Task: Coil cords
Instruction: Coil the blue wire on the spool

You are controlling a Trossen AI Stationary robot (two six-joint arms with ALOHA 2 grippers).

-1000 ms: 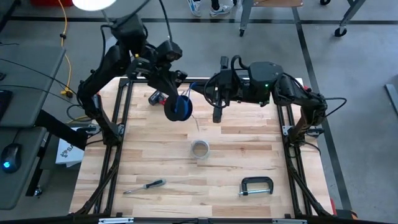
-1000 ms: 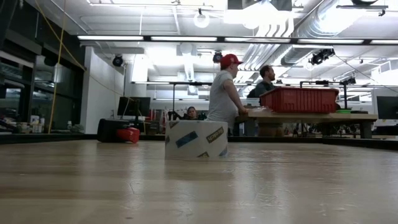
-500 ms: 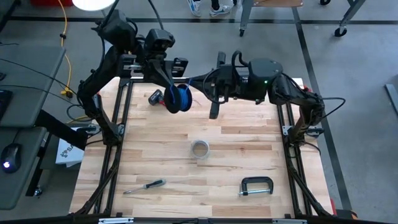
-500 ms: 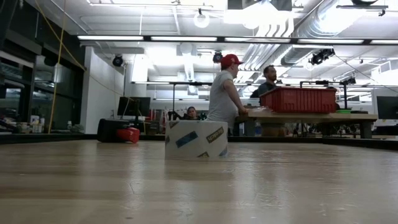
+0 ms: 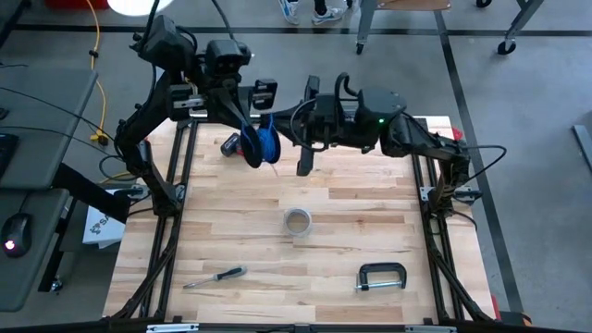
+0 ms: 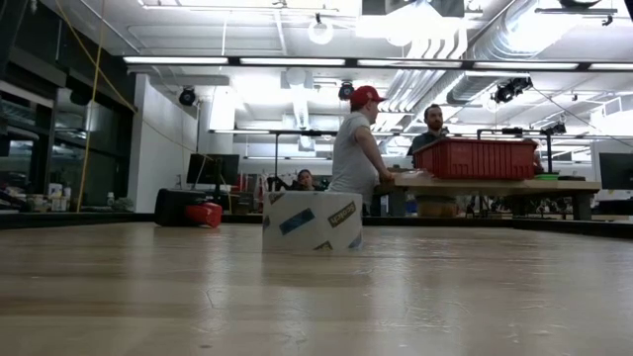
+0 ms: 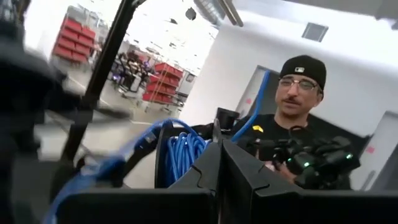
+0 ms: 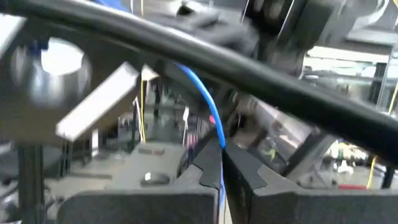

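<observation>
The blue cord (image 5: 265,143) is wound into a coil of several loops, raised above the table's far left part. My left gripper (image 5: 252,139) is shut at the coil; in its wrist view the loops (image 7: 184,153) stand right beside my left gripper (image 7: 219,163). My right gripper (image 5: 281,123) is just right of the coil, also raised, shut on a loose strand of the same cord. That strand (image 8: 205,102) arcs away from my right gripper (image 8: 221,157). Neither gripper appears in the low view. My left gripper is shut on the coil of the blue cord (image 7: 194,149); its own fingers hide which loops lie between them. The coil hangs on edge beside the fingers, lifted clear of the table. My right gripper pinches a single strand of the blue cord (image 8: 219,140) between its two shut fingers. The fingers come about level from the table's right side. The strand curves away from them toward the left arm, clear of the table.
A tape roll (image 5: 296,222) stands mid-table, also in the low view (image 6: 312,220). A screwdriver (image 5: 215,276) and a C-clamp (image 5: 381,276) lie near the front edge. A small red and black object (image 5: 231,143) lies under the coil's left. People stand beyond the table.
My left gripper has risen a little toward the far edge and rolled, so the blue coil has turned from face-on to edge-on. My right gripper has moved toward the table's left, closer to the coil, keeping its hold on the strand.
</observation>
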